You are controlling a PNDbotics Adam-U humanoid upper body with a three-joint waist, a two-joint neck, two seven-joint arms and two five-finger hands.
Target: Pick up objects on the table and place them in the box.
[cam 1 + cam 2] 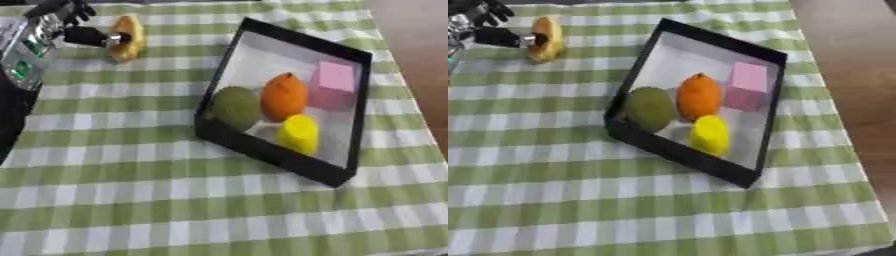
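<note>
A golden-brown bread roll lies on the checked cloth at the far left. My left hand (59,21) comes in from the upper left corner. Its thumb (87,36) reaches out and touches the roll's left side, while its fingers (77,10) stay spread above and left of the fruit, not round it. The black box (262,149) with a white floor sits right of centre, turned askew. It holds a green round fruit (234,107), an orange (284,96), a yellow piece (299,133) and a pink cube (333,84). My right hand shows in no view.
A green and white checked cloth (131,200) covers the table. Bare brown wood (842,60) runs along the right side beyond the cloth's edge. My left arm's silver and black forearm (22,60) fills the left edge.
</note>
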